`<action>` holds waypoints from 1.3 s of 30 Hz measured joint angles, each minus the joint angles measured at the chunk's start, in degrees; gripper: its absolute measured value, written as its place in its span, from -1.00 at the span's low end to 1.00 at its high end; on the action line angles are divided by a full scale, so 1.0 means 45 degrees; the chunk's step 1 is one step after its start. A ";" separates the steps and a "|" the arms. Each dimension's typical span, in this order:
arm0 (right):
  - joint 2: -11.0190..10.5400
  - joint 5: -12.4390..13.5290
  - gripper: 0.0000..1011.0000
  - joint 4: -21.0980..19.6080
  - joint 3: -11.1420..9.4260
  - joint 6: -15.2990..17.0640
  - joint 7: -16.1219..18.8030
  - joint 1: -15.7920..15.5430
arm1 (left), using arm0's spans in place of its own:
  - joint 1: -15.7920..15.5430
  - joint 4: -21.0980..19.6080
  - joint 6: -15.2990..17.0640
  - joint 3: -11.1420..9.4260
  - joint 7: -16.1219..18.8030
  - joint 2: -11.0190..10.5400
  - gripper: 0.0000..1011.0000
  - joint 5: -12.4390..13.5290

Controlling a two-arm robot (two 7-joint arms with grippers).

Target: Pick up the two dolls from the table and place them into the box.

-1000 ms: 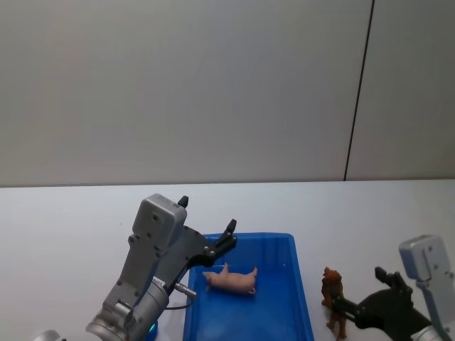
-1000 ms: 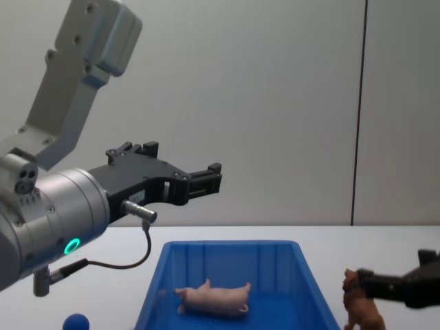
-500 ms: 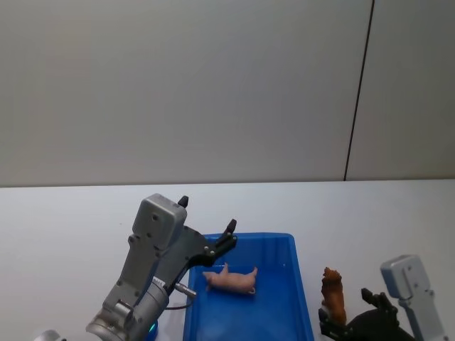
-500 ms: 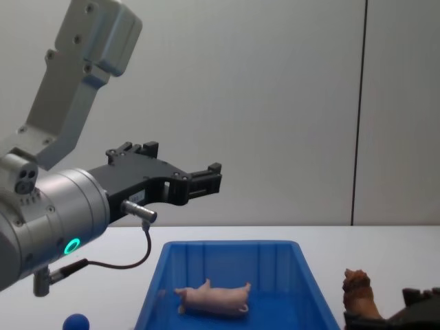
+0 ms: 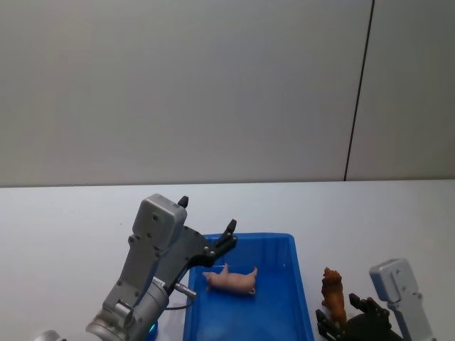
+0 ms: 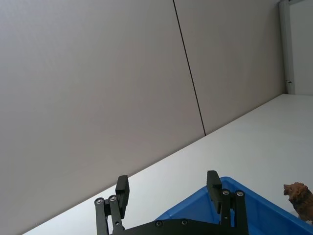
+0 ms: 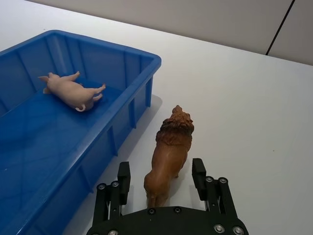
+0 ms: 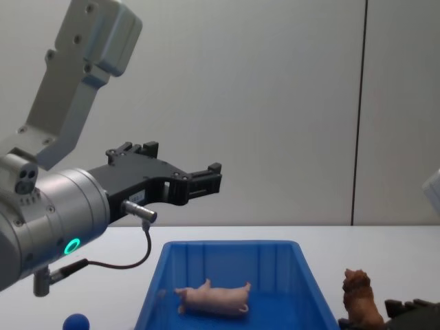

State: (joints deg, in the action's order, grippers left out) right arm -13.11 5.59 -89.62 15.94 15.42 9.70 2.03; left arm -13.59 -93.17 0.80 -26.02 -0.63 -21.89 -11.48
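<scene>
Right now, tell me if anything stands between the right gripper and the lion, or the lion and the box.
Nothing visible does. The lion stands between the open fingers of the right gripper; beside it, only the box wall to lift over.

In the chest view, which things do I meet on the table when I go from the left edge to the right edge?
small blue ball → pig, lying in the box → lion → right gripper. The left gripper hangs above the box, jaws open, so I leave it out.
</scene>
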 joint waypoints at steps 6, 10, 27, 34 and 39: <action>0.0094 -0.0084 0.24 0.0135 0.0010 -0.0011 -0.0263 0.0066 | 0.0000 0.0000 0.0000 0.0000 0.0000 0.0000 0.98 0.0000; 0.0144 -0.0104 -0.06 0.0197 0.0008 0.0069 -0.0443 0.0091 | 0.0000 0.0000 0.0000 0.0000 0.0001 0.0000 0.98 0.0000; 0.0210 -0.0283 -0.43 0.0014 -0.0063 0.0037 -0.0806 0.0179 | 0.0000 0.0000 0.0000 0.0000 0.0000 0.0000 0.98 0.0000; 0.0270 -0.0427 -0.43 -0.0390 -0.0109 -0.0384 -0.0628 0.0439 | 0.0000 0.0000 0.0000 0.0000 0.0000 0.0000 0.98 0.0000; 0.0358 -0.0447 -0.43 -0.0583 -0.0121 -0.0670 -0.0249 0.0723 | 0.0000 0.0000 0.0000 0.0001 0.0000 0.0000 0.98 0.0000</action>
State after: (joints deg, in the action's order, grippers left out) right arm -11.50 3.58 -92.24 15.39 12.40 8.58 5.28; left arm -13.59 -93.18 0.80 -26.02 -0.63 -21.89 -11.48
